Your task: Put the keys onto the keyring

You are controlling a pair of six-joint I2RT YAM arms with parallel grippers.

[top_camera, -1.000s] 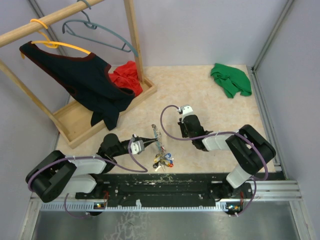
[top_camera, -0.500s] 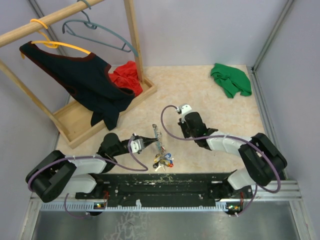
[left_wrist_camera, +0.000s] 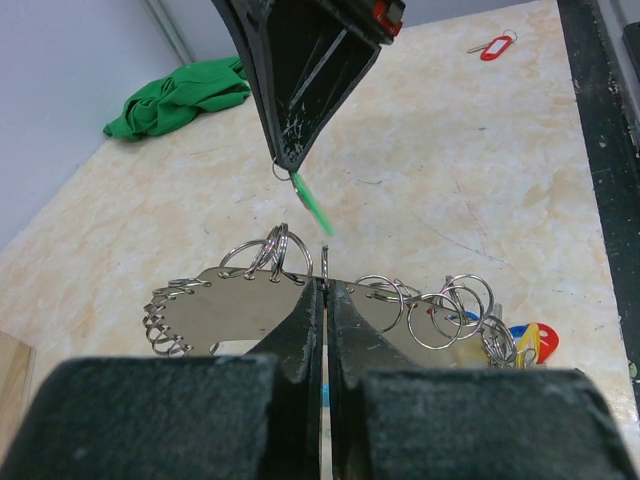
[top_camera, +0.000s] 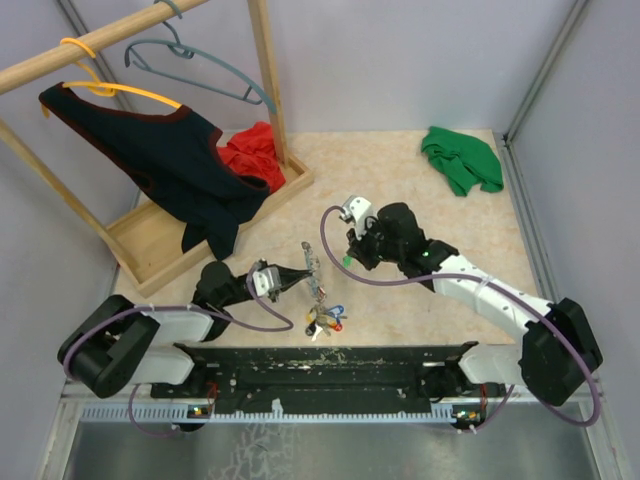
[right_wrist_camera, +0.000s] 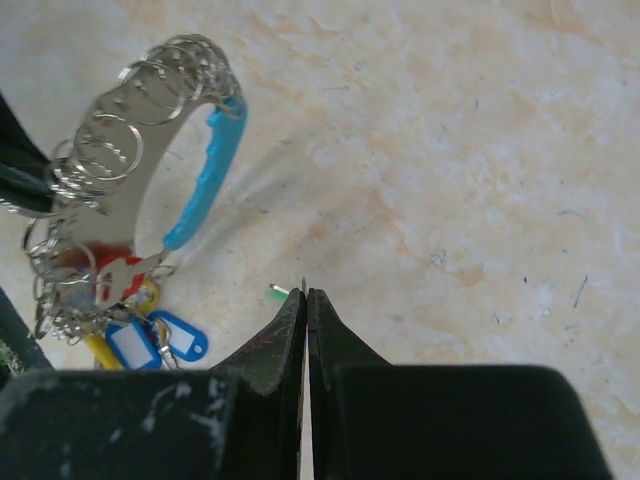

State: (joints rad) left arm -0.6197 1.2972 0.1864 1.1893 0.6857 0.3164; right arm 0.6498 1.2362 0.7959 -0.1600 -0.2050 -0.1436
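My left gripper (top_camera: 301,271) is shut on one small ring of the keyring (top_camera: 314,262); the closed tips show in the left wrist view (left_wrist_camera: 325,287), with the silvery loop (left_wrist_camera: 215,305) spread flat in front of them. The keyring's light-blue segment (right_wrist_camera: 206,180) and its blue, yellow and red tags (right_wrist_camera: 140,335) show in the right wrist view. My right gripper (right_wrist_camera: 306,292) is shut on the green key (left_wrist_camera: 311,204), which hangs from its tip just to the right of the keyring. The red key (left_wrist_camera: 494,47) lies on the table further off.
A green cloth (top_camera: 461,160) lies at the back right. A wooden clothes rack (top_camera: 268,80) with a dark vest (top_camera: 165,160), hangers and a red cloth (top_camera: 254,155) stands at the back left. The black base rail (top_camera: 320,365) runs along the near edge.
My right arm has risen and turned its gripper, bringing the green key up beside the keyring. My left gripper has shifted slightly with the keyring still in it.
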